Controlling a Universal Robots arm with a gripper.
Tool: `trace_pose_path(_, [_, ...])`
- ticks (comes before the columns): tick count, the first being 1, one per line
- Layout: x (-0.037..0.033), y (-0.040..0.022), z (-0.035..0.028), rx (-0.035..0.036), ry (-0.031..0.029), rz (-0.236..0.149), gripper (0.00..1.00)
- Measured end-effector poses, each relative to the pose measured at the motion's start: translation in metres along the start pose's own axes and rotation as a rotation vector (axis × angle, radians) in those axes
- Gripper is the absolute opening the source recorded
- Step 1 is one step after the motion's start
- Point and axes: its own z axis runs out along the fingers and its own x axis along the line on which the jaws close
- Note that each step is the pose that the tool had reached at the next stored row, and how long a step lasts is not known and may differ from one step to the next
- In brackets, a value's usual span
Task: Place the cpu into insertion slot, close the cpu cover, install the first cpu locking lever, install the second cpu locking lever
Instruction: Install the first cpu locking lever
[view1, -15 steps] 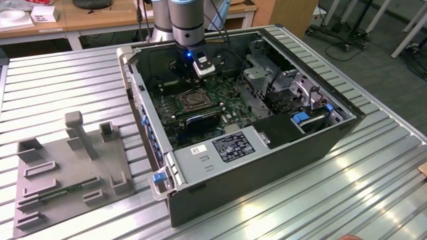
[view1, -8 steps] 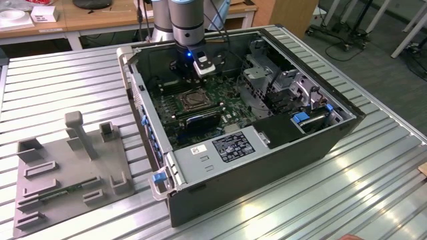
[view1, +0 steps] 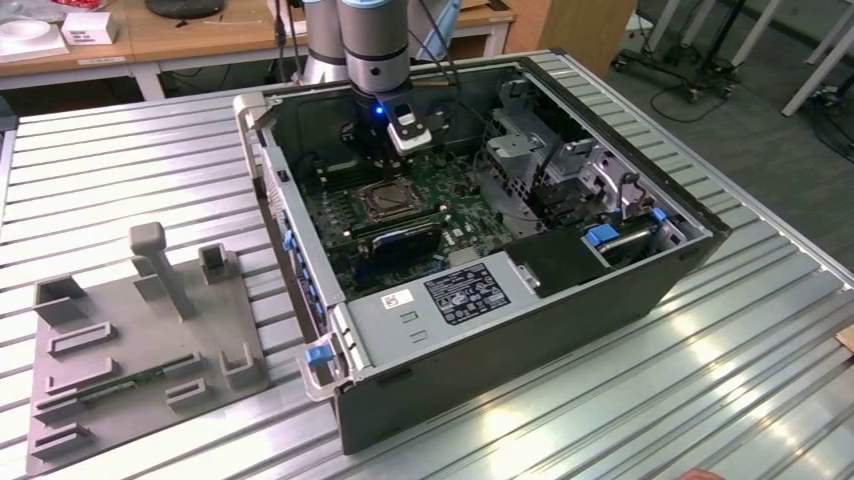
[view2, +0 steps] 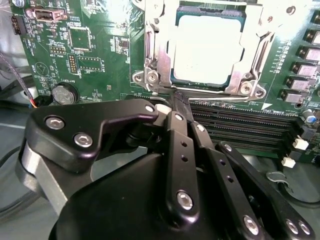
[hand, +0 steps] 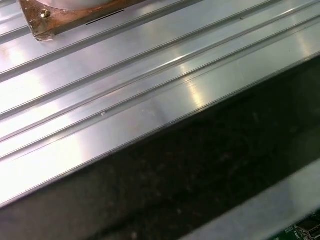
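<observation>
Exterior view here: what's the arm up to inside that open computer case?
The arm's gripper is lowered into the open computer case, just above the motherboard. In the second wrist view, the cpu already sits in the insertion slot, and the cpu cover lies down around it. The gripper's fingertips meet beside the edge of the socket, holding nothing visible. A grey parts fixture sits on the table.
</observation>
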Motion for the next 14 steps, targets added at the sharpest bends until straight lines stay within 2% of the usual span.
trace_pose_path(9, [-0.0006,-0.0014,0.0013,0.0021,-0.0013,0.0,0.1])
trace_pose_path(14, [-0.0009,-0.0022,0.0022,0.0076,-0.0037,-0.001,0.1])
